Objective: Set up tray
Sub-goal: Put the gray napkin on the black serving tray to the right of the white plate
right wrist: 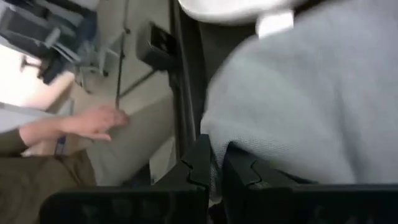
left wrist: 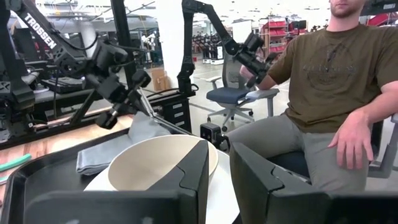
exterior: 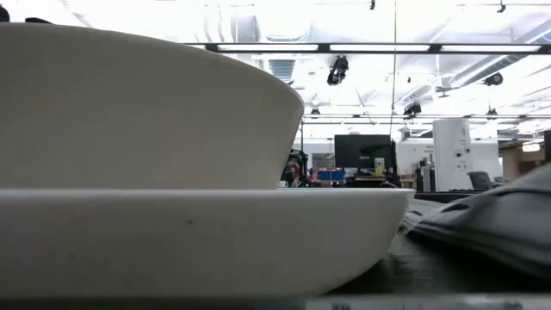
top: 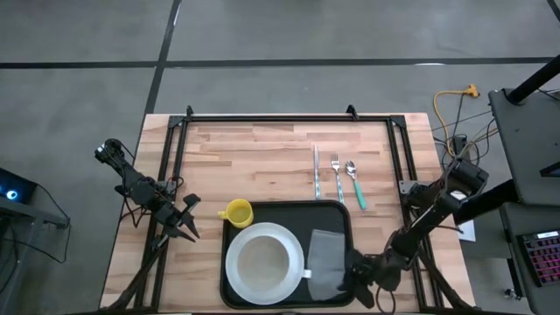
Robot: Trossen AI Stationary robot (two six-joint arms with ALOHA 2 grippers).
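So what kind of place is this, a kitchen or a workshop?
Probably a robotics lab or workshop, not a kitchen: more robot arms stand on benches behind, office chairs sit on a concrete floor, and ceiling strip lights run overhead.

- tray [top: 343,217] near edge just above high view's bottom; floor mostly hidden under plate [top: 265,262] and grey cloth [top: 327,262]
- low view: bowl [exterior: 129,103] fills upper left of frame, blurred, cut at left
- seated person [left wrist: 329,81] cropped at top

High view looks straight down; low view sits against the plate [exterior: 198,232] both share
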